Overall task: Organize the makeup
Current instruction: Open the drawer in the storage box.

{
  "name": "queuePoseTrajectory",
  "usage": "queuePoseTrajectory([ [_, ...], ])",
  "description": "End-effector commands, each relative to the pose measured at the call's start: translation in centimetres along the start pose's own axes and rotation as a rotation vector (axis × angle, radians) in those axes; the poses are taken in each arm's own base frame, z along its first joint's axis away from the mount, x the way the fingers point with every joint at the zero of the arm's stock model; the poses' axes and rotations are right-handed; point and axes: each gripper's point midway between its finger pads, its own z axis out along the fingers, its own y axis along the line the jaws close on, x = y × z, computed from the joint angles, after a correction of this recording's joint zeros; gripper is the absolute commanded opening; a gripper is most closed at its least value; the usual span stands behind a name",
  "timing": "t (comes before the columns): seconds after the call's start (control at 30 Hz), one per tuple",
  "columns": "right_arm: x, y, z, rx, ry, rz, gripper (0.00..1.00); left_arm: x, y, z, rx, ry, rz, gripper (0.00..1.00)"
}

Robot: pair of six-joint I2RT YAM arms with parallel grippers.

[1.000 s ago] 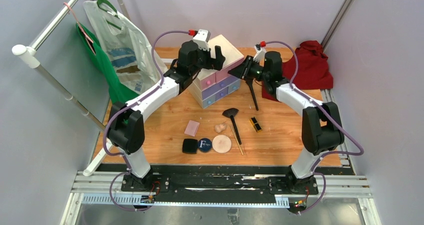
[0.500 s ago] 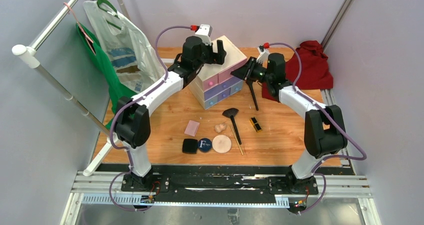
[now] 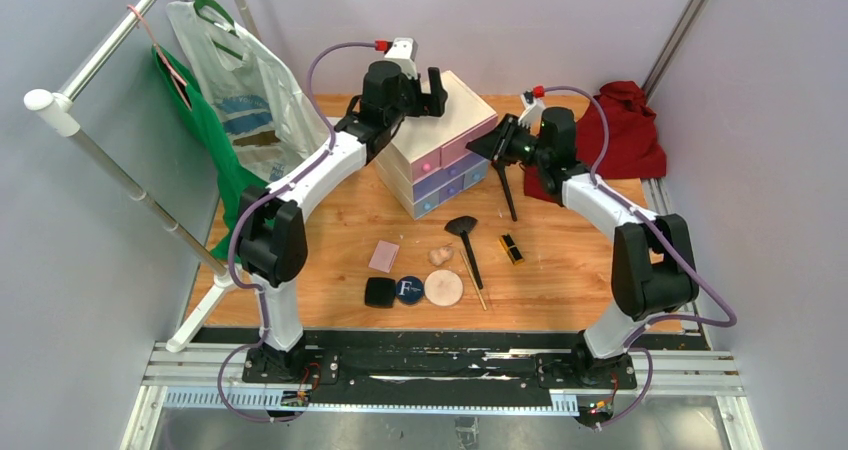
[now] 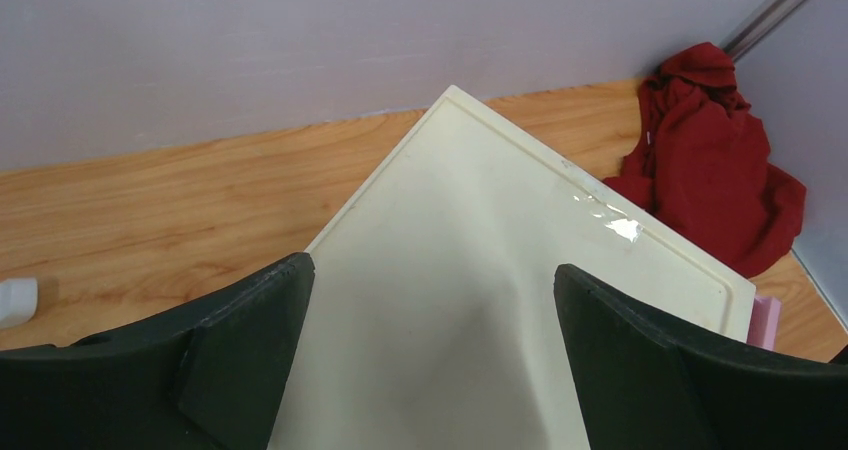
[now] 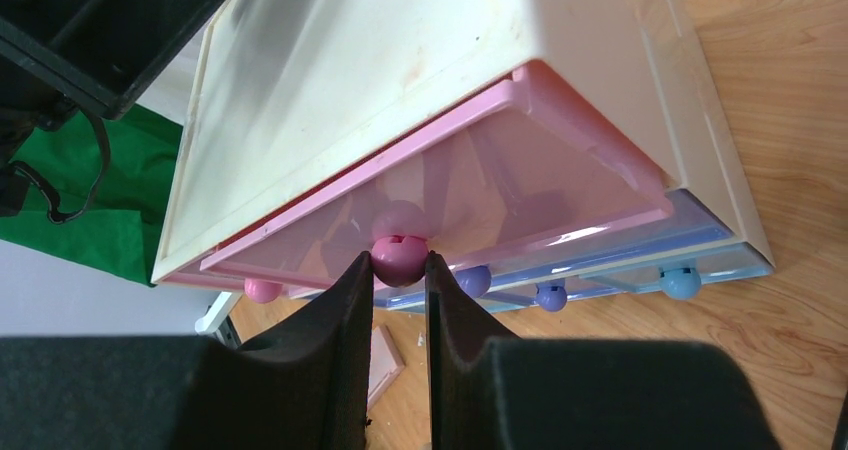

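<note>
Bare table (image 3: pixel 585 270) right of lipstick (image 3: pixel 512 249); cream chest (image 3: pixel 460 115) blocks behind.

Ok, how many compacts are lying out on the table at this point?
2. The black square compact lies toward the near edge, and the round navy compact sits just to its right, left of the beige puff. Any inside the chest would be hidden.

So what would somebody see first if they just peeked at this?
The cream chest of pink and purple drawers at the back, with both arms at it: the right gripper pinches a pink knob, the left gripper hangs open over its top. Then the red cloth in the far right corner.
</note>
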Motion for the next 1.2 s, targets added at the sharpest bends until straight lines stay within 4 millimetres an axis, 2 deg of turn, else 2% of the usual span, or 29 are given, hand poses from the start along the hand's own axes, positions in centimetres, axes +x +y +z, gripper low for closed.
queuePoseTrajectory([
  [0.0,-3.3,2.5,-2.5,-0.057,-0.092,-0.083,0.01,14.1,6.2,-0.7,-0.187,0.426,-0.009,0.98],
  [0.37,-2.5,2.3,-4.1,-0.033,-0.097,-0.072,0.01,14.3,6.5,-0.5,-0.194,0.426,-0.015,0.98],
  [1.17,2.2,1.2,-8.4,0.045,-0.081,-0.056,0.01,14.7,7.1,-0.4,-0.193,0.432,-0.021,0.98],
])
